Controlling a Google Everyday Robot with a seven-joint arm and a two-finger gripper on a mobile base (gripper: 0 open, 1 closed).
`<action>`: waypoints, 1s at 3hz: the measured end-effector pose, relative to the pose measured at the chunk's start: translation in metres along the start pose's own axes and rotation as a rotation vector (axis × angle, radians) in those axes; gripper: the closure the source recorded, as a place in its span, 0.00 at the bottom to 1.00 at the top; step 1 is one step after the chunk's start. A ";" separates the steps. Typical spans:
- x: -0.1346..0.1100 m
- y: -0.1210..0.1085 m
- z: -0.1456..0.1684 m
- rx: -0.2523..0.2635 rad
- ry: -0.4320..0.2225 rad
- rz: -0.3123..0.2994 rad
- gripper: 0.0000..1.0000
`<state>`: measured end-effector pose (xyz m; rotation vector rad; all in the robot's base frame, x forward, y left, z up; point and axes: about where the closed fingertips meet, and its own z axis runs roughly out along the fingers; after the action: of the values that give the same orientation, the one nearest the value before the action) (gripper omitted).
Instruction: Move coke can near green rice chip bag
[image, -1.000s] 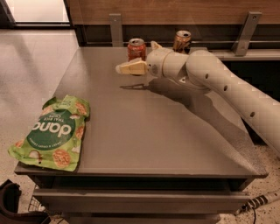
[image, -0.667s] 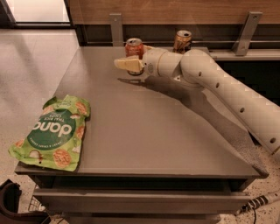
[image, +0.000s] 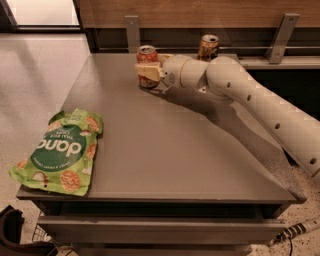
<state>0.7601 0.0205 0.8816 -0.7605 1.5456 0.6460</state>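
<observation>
since a second ago the arm (image: 250, 100) has swung in toward the back of the table, and the gripper (image: 148, 71), which sat lower with the can showing behind it, is now up against the coke can (image: 146, 56). the can itself looks a touch further left than it did.

around it: a grey table (image: 165, 150) with a wooden wall panel (image: 200, 12) behind and two metal brackets (image: 132, 30) standing at the back edge. a tan-gold can (image: 208, 46) stands upright at the back, to the right of the coke can and well apart from it, behind the thick forearm. the arm comes in from the right and lies across the back right part of the table, throwing a shadow under itself. a dark object (image: 10, 230) sits on the floor by the front left corner, and a cable (image: 295, 231) trails at the lower right.

the green rice chip bag (image: 60, 152) lies flat at the front left corner, its lettering upside down from here and its left side hanging a little past the table's edge. it is well apart from the coke can, with only grey tabletop between the two.

the coke can stands upright near the back edge, left of centre. the gripper's pale tip lies across the front of the can's lower half, touching or just short of it. i cannot tell how far open the gripper is, nor whether it has hold of the can.
</observation>
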 end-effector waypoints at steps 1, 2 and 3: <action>0.000 0.002 0.002 -0.004 0.000 0.000 0.94; 0.000 0.003 0.003 -0.007 0.000 0.000 1.00; -0.013 0.008 -0.006 -0.029 0.017 -0.010 1.00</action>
<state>0.7502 0.0223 0.8950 -0.7967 1.5502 0.6577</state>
